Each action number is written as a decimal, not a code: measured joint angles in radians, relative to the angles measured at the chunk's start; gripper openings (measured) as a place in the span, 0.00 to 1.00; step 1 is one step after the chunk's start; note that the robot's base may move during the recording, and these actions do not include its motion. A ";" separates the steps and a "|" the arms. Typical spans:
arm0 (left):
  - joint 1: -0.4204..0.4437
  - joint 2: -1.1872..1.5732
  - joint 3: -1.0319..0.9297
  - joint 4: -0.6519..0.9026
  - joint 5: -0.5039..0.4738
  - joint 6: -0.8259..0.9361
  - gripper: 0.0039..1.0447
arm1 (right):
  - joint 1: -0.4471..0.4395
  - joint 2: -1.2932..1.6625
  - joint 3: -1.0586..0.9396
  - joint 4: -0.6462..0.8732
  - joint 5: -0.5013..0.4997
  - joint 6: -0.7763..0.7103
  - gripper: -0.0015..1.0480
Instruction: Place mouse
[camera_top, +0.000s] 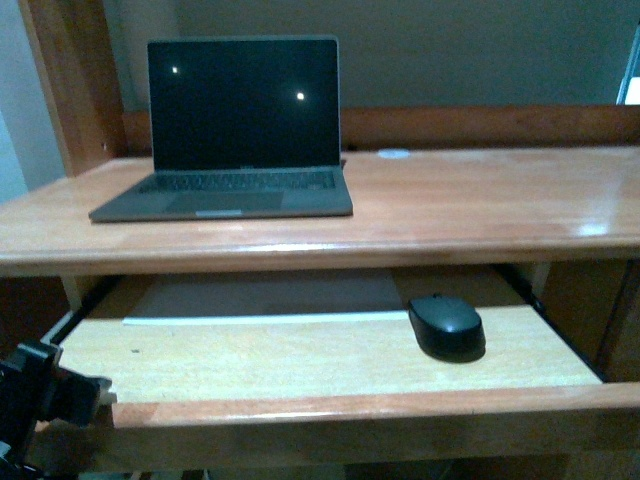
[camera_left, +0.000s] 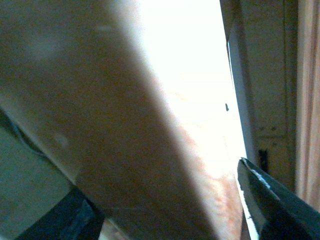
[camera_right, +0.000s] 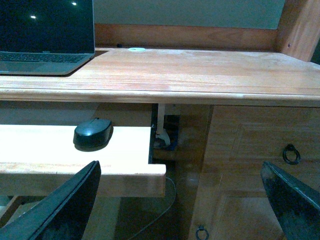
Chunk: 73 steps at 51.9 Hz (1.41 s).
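Note:
The black mouse (camera_top: 446, 325) sits on the pulled-out keyboard tray (camera_top: 300, 360) under the desk, near the tray's right end. It also shows in the right wrist view (camera_right: 93, 133), resting on the tray. My left gripper (camera_top: 55, 395) grips the tray's front left corner; in the left wrist view (camera_left: 170, 210) its jaws stand apart on either side of the tray's wooden edge. My right gripper (camera_right: 185, 200) is open and empty, held back from the desk, to the right of the tray and well apart from the mouse.
A grey laptop (camera_top: 235, 140) stands open on the desk top (camera_top: 480, 200) at the left. A small white disc (camera_top: 393, 154) lies at the desk's back. A drawer cabinet with ring pulls (camera_right: 291, 154) stands right of the tray. A cable (camera_right: 160, 205) hangs below.

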 joint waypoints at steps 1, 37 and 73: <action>0.000 -0.013 -0.008 -0.008 0.005 0.008 0.78 | 0.000 0.000 0.000 0.000 0.000 0.000 0.94; 0.140 -0.886 -0.222 -0.303 0.053 1.155 0.47 | 0.000 0.000 0.000 0.000 0.000 0.000 0.94; 0.217 -1.442 -0.353 -0.710 0.130 1.201 0.01 | 0.000 0.000 0.000 0.000 -0.002 0.000 0.94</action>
